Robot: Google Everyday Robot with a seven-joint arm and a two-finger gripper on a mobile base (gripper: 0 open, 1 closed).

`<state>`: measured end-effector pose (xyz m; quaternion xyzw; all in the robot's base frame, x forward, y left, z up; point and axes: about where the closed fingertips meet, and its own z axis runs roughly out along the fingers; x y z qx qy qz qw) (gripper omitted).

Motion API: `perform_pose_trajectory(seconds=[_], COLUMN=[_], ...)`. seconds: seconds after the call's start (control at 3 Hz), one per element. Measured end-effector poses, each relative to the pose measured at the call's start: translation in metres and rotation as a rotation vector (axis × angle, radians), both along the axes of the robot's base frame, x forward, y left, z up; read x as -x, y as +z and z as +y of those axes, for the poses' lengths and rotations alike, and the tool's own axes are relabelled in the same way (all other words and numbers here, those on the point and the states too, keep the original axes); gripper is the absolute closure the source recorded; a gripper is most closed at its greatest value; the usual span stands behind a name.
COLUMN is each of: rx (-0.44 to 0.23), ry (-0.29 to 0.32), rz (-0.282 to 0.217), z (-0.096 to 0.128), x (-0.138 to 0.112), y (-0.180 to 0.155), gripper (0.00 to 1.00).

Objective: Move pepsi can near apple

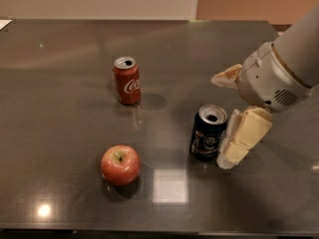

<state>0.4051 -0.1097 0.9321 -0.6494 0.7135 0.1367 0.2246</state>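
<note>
The cream end effector point(222, 121) sits beside the navy pepsi can point(206, 136); the apple point(120, 165) is red with yellow.

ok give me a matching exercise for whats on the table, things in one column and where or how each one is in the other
Things:
1. pepsi can
2. coke can
3. apple
4. gripper

Place or state:
a. red and round, nearest the camera
b. red, upright, farthest back
c. dark blue, upright, right of the apple
d. pale, open, coming in from the right, one finger just right of the pepsi can

Pairs: 1-c, 2-b, 3-a, 4-d
</note>
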Motion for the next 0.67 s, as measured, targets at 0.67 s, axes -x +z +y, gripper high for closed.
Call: perform_pose_trajectory(seconds=[0.67], rx=[-0.010], ry=[0.028], rz=[-0.028], z=[0.0130], x=[0.0000], y=[-0.0180], gripper=[0.00])
